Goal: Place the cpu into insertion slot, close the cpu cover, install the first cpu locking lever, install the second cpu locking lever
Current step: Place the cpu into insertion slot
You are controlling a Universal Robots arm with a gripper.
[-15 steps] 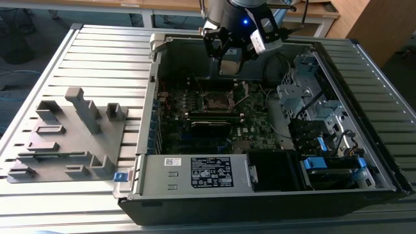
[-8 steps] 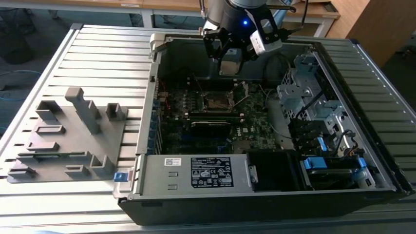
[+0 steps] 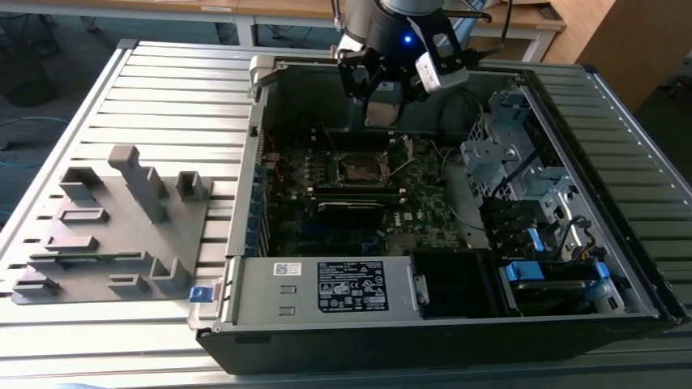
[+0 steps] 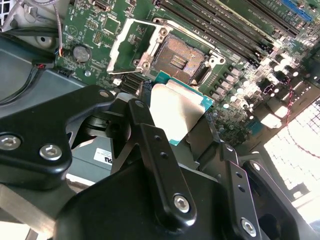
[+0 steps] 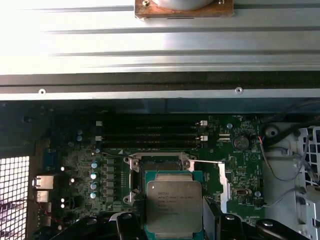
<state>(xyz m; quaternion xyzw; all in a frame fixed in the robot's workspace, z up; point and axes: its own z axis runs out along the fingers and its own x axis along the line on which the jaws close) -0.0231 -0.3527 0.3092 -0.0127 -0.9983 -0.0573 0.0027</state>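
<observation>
My gripper (image 3: 383, 104) hangs inside the open computer case, above the motherboard and a little behind the insertion slot (image 3: 357, 168). It is shut on the cpu (image 4: 175, 110), a flat square chip with a dull grey metal top and a green edge, clamped between the black fingers (image 4: 150, 145). In both wrist views the cpu (image 5: 173, 207) hovers just short of the insertion slot (image 4: 177, 57), whose dark brownish centre lies bare. The cpu cover (image 4: 121, 42), a thin silver frame, stands flipped open beside the slot. A thin locking lever (image 5: 206, 161) sticks out past the slot's rim.
The case (image 3: 249, 243) lies open on a slatted metal table (image 3: 162, 89). Memory slots (image 5: 150, 132) run next to the socket. A drive cage (image 3: 508, 154) and cables fill the exterior view's right; a power supply (image 3: 324, 288) sits in front. A grey fixture (image 3: 108, 227) stands at the left.
</observation>
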